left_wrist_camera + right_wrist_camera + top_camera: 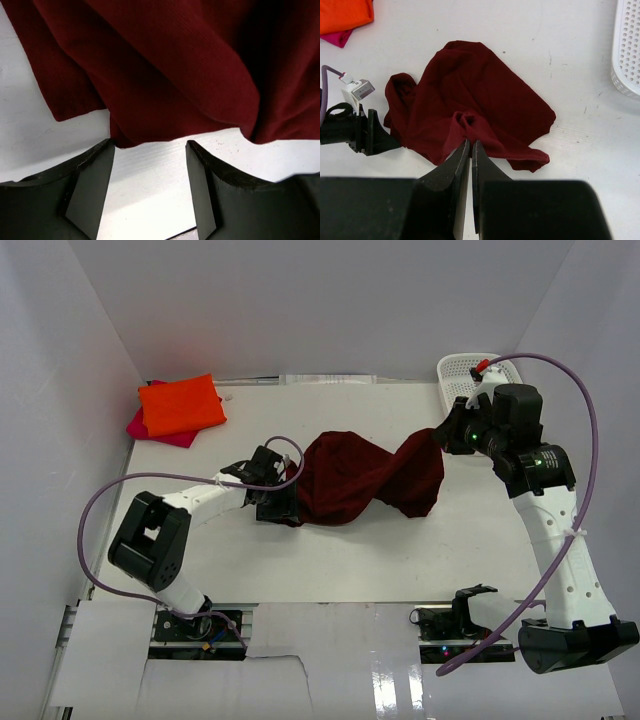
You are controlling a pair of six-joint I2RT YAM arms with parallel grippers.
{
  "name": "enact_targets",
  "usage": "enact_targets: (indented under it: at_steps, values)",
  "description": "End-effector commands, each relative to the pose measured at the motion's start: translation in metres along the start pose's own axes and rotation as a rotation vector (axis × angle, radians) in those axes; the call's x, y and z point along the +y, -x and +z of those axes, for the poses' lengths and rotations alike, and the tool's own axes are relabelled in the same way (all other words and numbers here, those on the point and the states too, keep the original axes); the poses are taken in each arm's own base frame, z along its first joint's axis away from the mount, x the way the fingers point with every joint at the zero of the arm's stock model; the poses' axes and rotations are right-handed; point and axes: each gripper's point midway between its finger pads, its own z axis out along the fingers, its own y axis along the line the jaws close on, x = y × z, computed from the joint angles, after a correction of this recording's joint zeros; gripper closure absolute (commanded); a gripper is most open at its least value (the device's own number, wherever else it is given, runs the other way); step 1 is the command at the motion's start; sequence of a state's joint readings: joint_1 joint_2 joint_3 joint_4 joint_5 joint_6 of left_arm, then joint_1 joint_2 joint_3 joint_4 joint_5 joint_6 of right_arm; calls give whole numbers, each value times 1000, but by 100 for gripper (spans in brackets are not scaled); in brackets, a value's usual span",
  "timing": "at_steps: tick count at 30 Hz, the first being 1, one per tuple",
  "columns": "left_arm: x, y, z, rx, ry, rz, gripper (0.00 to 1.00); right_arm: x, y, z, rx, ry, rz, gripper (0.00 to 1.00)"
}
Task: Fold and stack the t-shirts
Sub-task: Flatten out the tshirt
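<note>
Cloth of the dark red t-shirt (365,478) is pinched tight in the right gripper (470,145); the left gripper (150,145) is open, holding nothing.

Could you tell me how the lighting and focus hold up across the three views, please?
Top external: soft, even light; glare on the glossy near panel. Left wrist: maroon t-shirt weave sharp, its right folds nearly black. Right wrist: cloth crisp, right gripper dark and featureless.

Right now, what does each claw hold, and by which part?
Right claw pinches the maroon shirt by a bunched fold at one end; left claw holds nothing.
</note>
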State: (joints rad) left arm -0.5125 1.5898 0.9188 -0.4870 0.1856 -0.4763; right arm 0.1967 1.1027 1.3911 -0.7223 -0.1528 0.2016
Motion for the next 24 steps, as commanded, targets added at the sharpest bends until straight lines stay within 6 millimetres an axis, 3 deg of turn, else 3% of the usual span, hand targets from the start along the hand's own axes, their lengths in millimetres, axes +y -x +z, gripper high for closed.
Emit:
enact_targets:
  at_steps: [1, 8, 14, 21, 24]
  values:
    - [-11, 14, 0, -43, -36, -7, 31, 4, 18, -8, -78, 15, -26, 92]
    - [-6, 22, -2, -85, -1, -27, 32, 6, 16, -5, -70, 30, -30, 92]
    - [-2, 37, -17, -171, 41, -24, 33, 5, 14, -2, -63, 30, -30, 92]
    - [4, 34, -7, -151, 64, -37, 34, 7, 16, -2, -61, 39, -30, 92]
    - [2, 34, -5, -150, 49, -38, 39, 8, 16, -2, -62, 41, -31, 92]
